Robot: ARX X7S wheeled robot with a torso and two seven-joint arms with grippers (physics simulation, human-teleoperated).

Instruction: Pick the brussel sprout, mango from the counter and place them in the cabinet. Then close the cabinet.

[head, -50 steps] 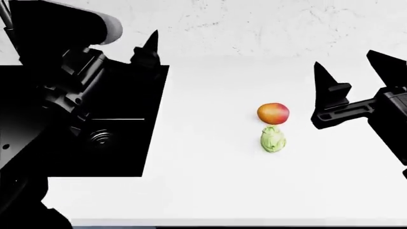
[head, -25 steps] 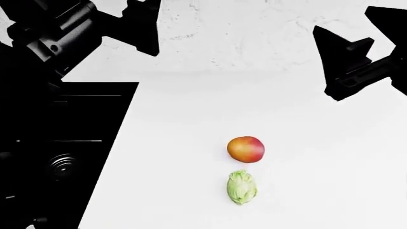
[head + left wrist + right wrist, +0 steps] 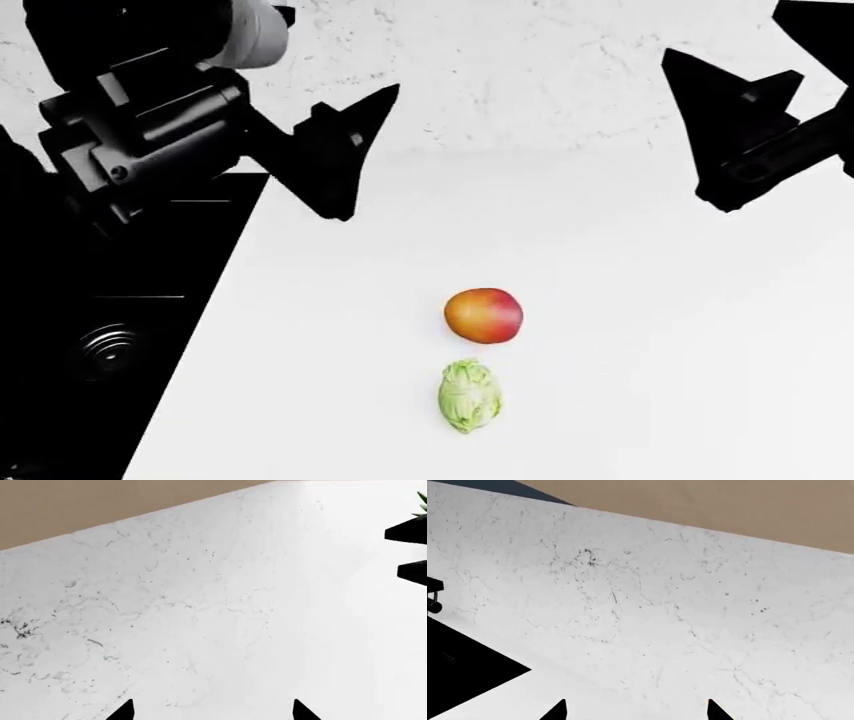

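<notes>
The mango (image 3: pixel 483 315) lies on the white counter (image 3: pixel 667 360), with the brussel sprout (image 3: pixel 469 396) just in front of it, almost touching. Both my grippers are raised well above them. My left gripper (image 3: pixel 350 150) hangs over the sink's back corner, up and left of the fruit. My right gripper (image 3: pixel 763 75) is high at the far right. Each wrist view faces the marbled wall, and the left gripper (image 3: pixel 212 712) and right gripper (image 3: pixel 635 712) both stand open and empty. A brown panel (image 3: pixel 727 505) tops the wall; I cannot tell whether it is the cabinet.
The black sink (image 3: pixel 120 340) fills the counter's left side. The marbled wall (image 3: pixel 534 70) rises behind the counter. In the left wrist view a green leaf tip (image 3: pixel 421 500) shows beside the other arm's black fingers (image 3: pixel 408 530).
The head view has tipped, so the fruit sits lower in the picture than a second ago. My left arm has swung right and down into view. The right gripper has hardly moved in the last half second.
</notes>
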